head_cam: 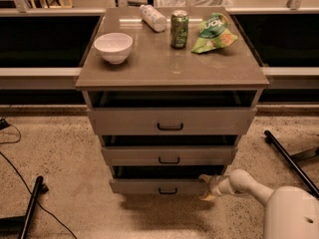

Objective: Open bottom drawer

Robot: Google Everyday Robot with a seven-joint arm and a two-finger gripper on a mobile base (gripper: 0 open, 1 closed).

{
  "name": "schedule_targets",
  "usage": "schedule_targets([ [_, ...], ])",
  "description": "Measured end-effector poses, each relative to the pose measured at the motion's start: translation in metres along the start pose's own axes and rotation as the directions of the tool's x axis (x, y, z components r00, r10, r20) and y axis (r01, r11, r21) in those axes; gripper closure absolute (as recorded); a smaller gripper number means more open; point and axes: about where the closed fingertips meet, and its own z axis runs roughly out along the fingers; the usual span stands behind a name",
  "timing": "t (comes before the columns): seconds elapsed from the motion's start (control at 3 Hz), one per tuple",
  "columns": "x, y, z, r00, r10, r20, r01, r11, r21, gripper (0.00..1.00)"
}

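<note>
The bottom drawer (149, 185) is the lowest grey-tan front of the cabinet, with a small black bar handle (168, 190). It stands slightly out, with a dark gap above it. My gripper (205, 187) reaches in from the lower right on a white arm (244, 183). Its tan fingers (205, 179) sit at the drawer's right end, one above and one below the front's edge. The middle drawer (168, 155) and the tall top drawer (170, 120) are above.
On the cabinet top (172, 66) stand a white bowl (113, 47), a green can (179, 29), a plastic bottle (153, 18) and a green chip bag (214, 31). A black pole (291, 161) lies on the floor at right; a black stand (31, 208) and cable lie at left.
</note>
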Motion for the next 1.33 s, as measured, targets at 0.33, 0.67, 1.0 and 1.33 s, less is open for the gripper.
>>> schedule_targets([
  [0.33,-0.016,0.012,-0.013,0.999,-0.027,0.034,0.026,0.9996,0.012,0.38],
  [0.67,-0.043,0.047,-0.025,0.994,-0.044,0.100,0.048,0.9982,-0.035,0.40],
  [1.0,-0.060,0.072,-0.035,0.989,-0.052,0.139,0.062,0.9958,-0.067,0.40],
  [1.33,-0.069,0.098,-0.044,0.988,-0.031,0.153,0.048,0.9930,-0.108,0.37],
])
